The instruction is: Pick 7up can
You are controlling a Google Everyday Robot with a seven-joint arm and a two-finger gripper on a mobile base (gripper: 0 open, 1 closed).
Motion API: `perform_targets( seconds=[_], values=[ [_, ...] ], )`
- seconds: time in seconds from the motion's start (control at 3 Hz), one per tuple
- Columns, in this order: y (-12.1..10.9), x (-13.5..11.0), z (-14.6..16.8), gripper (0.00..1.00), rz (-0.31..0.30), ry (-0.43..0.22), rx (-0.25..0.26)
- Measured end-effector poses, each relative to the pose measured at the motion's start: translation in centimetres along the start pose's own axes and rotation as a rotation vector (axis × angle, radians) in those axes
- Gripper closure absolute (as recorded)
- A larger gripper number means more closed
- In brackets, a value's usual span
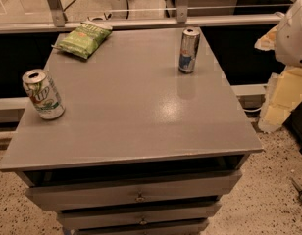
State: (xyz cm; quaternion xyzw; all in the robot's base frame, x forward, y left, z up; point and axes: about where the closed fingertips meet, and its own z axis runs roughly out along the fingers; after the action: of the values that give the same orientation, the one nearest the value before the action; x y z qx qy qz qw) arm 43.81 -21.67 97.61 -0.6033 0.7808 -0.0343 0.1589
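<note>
The 7up can, white and green with a silver top, stands upright near the left edge of the grey cabinet top. My gripper is open at the right edge of the view. A white rounded part of my arm also shows at the upper right edge, well away from the can.
A taller slim silver-and-blue can stands at the back right of the cabinet top. A green chip bag lies at the back left. Drawers are below the front edge. A rail and glass run behind. Speckled floor is to the right.
</note>
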Motion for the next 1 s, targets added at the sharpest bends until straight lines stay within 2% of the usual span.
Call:
perform_targets(
  seconds=[0.33,0.67,1.0],
  values=[
    [0.0,0.0,0.0,0.00,0.000,0.000,0.000],
    [-0.9,-2.1,2.1,0.00,-0.019,-0.051,0.004],
    [-2.2,-7.7,7.2,0.00,-0.067,-0.167,-0.022]
  ],
)
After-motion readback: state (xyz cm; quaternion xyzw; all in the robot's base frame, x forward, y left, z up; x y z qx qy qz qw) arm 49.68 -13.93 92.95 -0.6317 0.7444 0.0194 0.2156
